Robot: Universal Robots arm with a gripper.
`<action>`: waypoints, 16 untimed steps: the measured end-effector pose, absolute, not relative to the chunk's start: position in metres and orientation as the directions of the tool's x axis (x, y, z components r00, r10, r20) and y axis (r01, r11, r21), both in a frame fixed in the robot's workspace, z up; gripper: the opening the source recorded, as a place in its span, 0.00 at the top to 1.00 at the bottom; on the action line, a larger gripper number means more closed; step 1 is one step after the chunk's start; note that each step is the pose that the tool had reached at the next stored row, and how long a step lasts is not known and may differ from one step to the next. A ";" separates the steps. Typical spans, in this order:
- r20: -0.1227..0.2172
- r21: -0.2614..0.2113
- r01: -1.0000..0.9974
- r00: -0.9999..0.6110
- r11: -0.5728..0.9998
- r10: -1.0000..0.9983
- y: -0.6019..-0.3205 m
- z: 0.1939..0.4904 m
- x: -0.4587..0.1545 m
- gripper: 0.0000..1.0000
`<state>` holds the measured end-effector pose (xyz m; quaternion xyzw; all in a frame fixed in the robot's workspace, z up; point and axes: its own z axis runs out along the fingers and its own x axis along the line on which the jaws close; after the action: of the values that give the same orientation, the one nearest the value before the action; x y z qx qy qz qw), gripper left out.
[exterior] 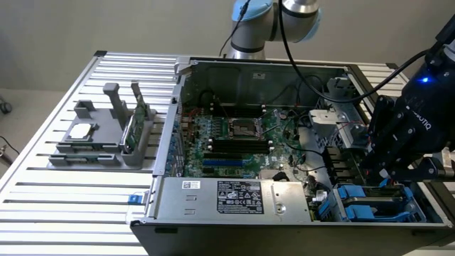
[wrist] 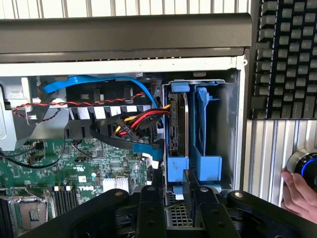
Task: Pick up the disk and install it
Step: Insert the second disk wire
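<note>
The disk (wrist: 177, 124) stands on edge in the drive bay (wrist: 225, 129) at the corner of the open computer case, its blue carrier (wrist: 177, 166) clipped around it. A second blue carrier (wrist: 204, 148) sits beside it in the same bay. My gripper (wrist: 174, 186) hovers just above the disk's near end. Its black fingers (wrist: 151, 203) stand slightly apart, with a bit of blue carrier and a metal grille visible in the gap. In the exterior view the gripper (exterior: 380, 173) hangs over the blue bay (exterior: 370, 205) at the case's right front.
Red, yellow and blue cables (wrist: 133, 124) crowd the space beside the bay. The motherboard (exterior: 235, 138) and power supply (exterior: 235, 197) fill the case. A grey stand (exterior: 99, 138) holds a chip and a green card. A keyboard (wrist: 285, 54) lies outside, and a hand (wrist: 297, 191) rests by a lit knob (wrist: 303, 166).
</note>
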<state>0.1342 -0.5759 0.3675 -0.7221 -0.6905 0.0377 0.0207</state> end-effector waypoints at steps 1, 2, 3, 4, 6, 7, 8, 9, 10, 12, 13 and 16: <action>-0.026 -0.082 0.996 0.044 -0.046 0.999 -0.576 0.368 0.134 0.69; -0.026 -0.082 0.996 0.044 -0.046 0.999 -0.576 0.367 0.134 0.69; -0.026 -0.082 0.996 0.044 -0.046 0.999 -0.576 0.367 0.134 0.69; -0.026 -0.082 0.996 0.044 -0.046 0.999 -0.576 0.367 0.134 0.69; -0.026 -0.082 0.996 0.044 -0.046 0.999 -0.576 0.368 0.134 0.69; -0.026 -0.082 0.996 0.044 -0.046 0.999 -0.576 0.367 0.134 0.69; -0.026 -0.082 0.996 0.044 -0.046 0.999 -0.576 0.367 0.134 0.69; -0.026 -0.082 0.996 0.044 -0.046 0.999 -0.576 0.368 0.134 0.69; -0.026 -0.082 0.996 0.044 -0.046 0.999 -0.576 0.368 0.134 0.69; -0.026 -0.082 0.996 0.044 -0.046 0.999 -0.576 0.368 0.134 0.69; -0.026 -0.082 0.996 0.044 -0.046 0.999 -0.576 0.368 0.134 0.69; -0.025 -0.082 0.996 0.044 -0.046 0.999 -0.576 0.368 0.134 0.69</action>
<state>0.1342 -0.5759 0.3675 -0.7221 -0.6905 0.0376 0.0209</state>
